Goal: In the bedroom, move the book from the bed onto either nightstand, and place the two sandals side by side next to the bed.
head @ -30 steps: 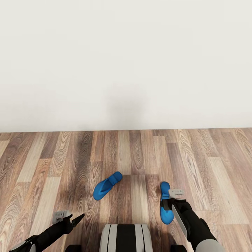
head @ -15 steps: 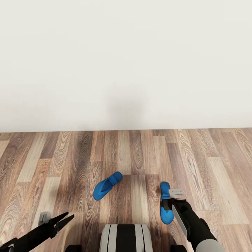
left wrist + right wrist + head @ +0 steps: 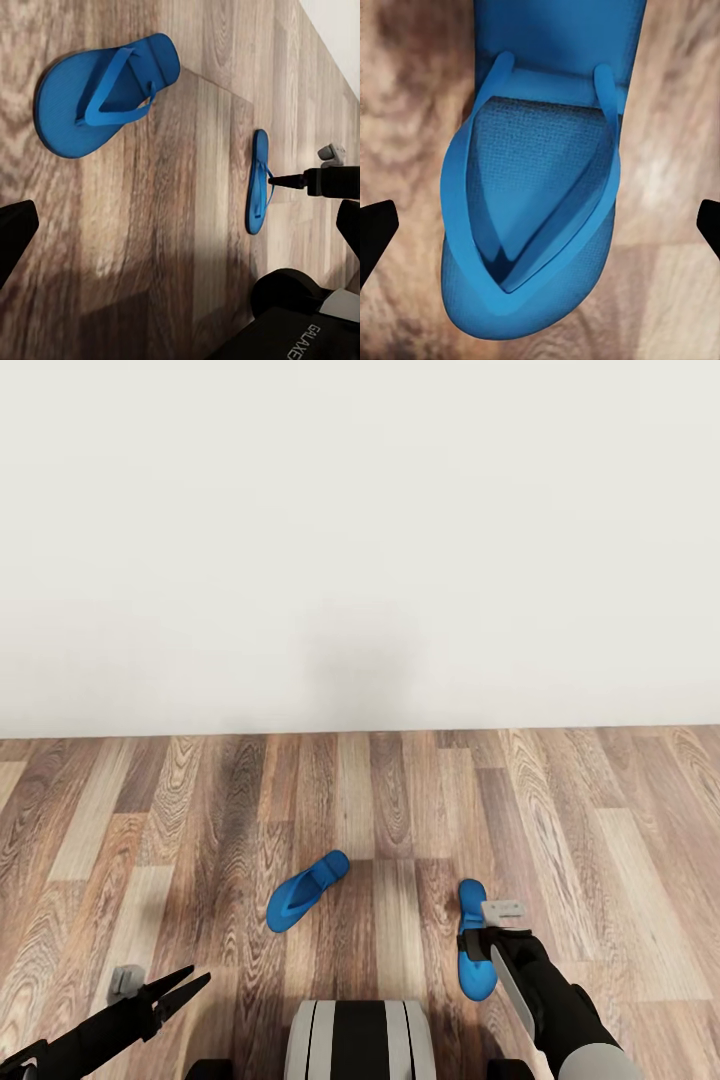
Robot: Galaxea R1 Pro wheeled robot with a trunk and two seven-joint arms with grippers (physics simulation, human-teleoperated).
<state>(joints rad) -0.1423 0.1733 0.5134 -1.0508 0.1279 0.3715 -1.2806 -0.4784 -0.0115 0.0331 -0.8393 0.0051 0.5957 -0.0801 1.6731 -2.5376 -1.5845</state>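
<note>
Two sandals (image 3: 306, 891) (image 3: 474, 940) — apart, floor

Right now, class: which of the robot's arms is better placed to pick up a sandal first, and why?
Right: its open gripper hangs directly over the right sandal, jaws straddling it. The left gripper is clear of the left sandal.

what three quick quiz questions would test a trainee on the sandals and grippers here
1. True or false: the two sandals lie side by side, parallel.
2. Which gripper is directly above a sandal? A) left B) right
3. What surface are both sandals on?

Key:
1. False: the left sandal lies at an angle and apart from the right sandal.
2. B: the right gripper is open over the right sandal; the left gripper is open off to the side.
3. The wood floor.
</note>
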